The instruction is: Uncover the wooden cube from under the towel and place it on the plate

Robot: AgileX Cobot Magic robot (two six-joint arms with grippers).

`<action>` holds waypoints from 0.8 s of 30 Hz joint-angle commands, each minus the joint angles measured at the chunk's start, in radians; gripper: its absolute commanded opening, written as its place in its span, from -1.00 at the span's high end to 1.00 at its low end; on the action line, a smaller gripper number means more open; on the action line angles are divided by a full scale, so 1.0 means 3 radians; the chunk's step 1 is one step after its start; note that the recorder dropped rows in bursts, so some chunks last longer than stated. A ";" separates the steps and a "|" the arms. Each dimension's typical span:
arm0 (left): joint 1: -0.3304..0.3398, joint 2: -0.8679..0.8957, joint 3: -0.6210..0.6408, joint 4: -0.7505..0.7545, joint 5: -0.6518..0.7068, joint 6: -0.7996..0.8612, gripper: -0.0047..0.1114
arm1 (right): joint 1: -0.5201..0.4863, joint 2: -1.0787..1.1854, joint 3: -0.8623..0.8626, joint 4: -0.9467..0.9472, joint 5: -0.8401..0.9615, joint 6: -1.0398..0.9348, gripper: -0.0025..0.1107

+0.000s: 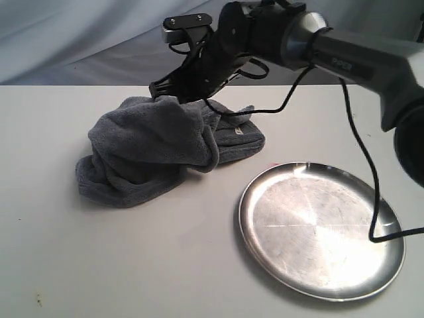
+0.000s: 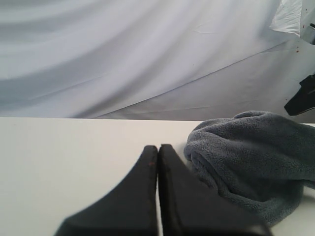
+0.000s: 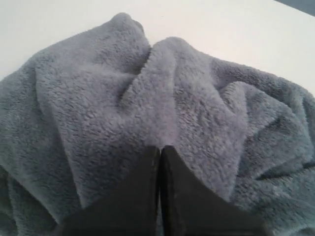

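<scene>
The dark grey fluffy towel [image 1: 152,149] lies bunched on the white table, left of the round silver plate [image 1: 318,225]. My right gripper [image 1: 161,93] reaches in from the right and is shut on nothing above the towel's back top edge. The right wrist view shows the towel [image 3: 147,88] filling the frame, with a ridge of it just beyond my right gripper [image 3: 160,147]. My left gripper [image 2: 157,147] is shut on nothing and is held well above bare table beside the towel [image 2: 251,152]; it is out of the exterior view. The wooden cube is hidden.
A black cable [image 1: 363,172] hangs from the right arm [image 1: 344,56] and loops down onto the plate's right side. The towel's sewn label [image 1: 238,132] faces the plate. A pale draped backdrop [image 2: 123,54] rises behind the table's far edge.
</scene>
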 commanded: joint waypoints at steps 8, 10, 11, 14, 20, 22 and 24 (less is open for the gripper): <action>-0.0003 -0.0005 0.0015 0.0002 -0.0007 -0.0005 0.89 | 0.0526 0.0370 -0.0651 -0.0109 0.0187 0.0091 0.96; -0.0003 -0.0005 0.0015 0.0002 -0.0007 -0.0005 0.89 | 0.0652 0.0331 -0.0644 -0.0291 0.0435 0.0084 0.96; -0.0003 -0.0005 0.0015 0.0002 -0.0007 -0.0005 0.89 | 0.0698 0.0308 -0.0611 -0.0382 0.0528 0.0084 0.96; -0.0003 -0.0005 0.0015 0.0002 -0.0007 -0.0005 0.89 | 0.0766 0.0165 -0.0399 -0.0473 0.0513 0.0084 0.96; -0.0003 -0.0005 0.0015 0.0002 -0.0007 -0.0005 0.89 | 0.0796 -0.0384 0.0435 -0.0594 0.0163 0.0135 0.96; -0.0003 -0.0005 0.0015 0.0002 -0.0007 -0.0005 0.89 | 0.0755 -0.0593 0.0793 -0.0622 -0.0009 0.0172 0.96; -0.0003 -0.0005 0.0015 0.0002 -0.0007 -0.0005 0.89 | 0.0699 -0.0756 0.1119 -0.0668 -0.0235 0.0220 0.96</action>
